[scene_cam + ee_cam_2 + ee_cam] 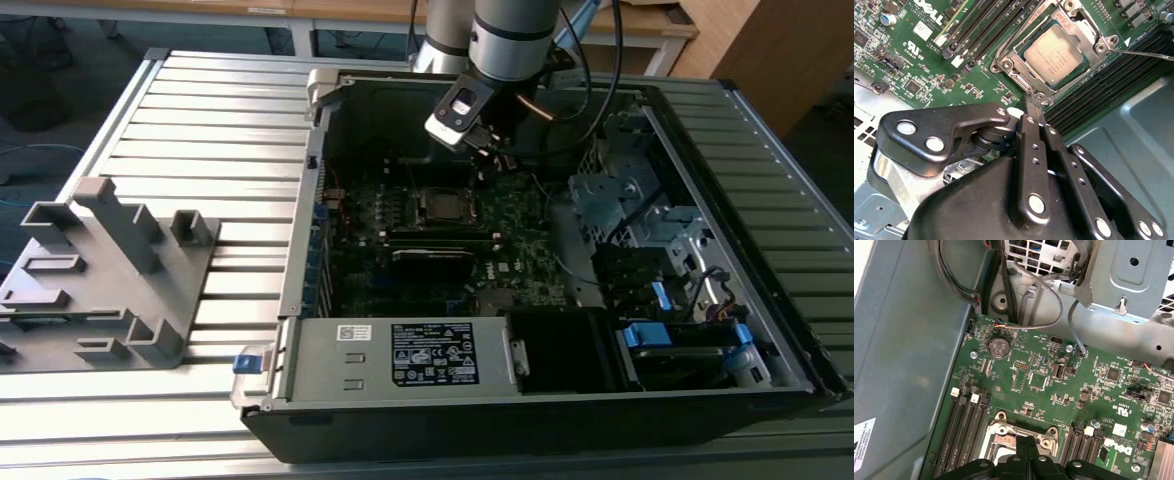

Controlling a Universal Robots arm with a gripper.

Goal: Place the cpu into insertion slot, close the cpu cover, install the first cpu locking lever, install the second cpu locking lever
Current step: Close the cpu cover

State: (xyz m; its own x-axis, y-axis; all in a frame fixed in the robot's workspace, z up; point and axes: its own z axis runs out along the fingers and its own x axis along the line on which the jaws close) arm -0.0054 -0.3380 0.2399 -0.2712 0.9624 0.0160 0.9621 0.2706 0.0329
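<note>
The cpu (1054, 54), a dull silver square, lies in the insertion slot (445, 205) on the green motherboard inside the open computer case. The cpu cover (1089, 32), a silvery frame, lies flat around the chip's face. A thin metal locking lever (1144, 54) runs out from the socket's corner over the black memory slots. My gripper (1033, 100) is shut with nothing held, and its tips sit right at the socket's edge. In the exterior view the gripper (491, 155) hangs just behind the socket. The first wrist view has the fingertips (1026, 440) over the socket frame (1004, 432).
A grey power-supply box (400, 355) with a white label fills the case's near side. A long black card (434, 262) lies in front of the socket. A metal drive cage (641, 200) and loose cables (1044, 315) crowd one side. A grey fixture (107, 270) stands on the slatted table.
</note>
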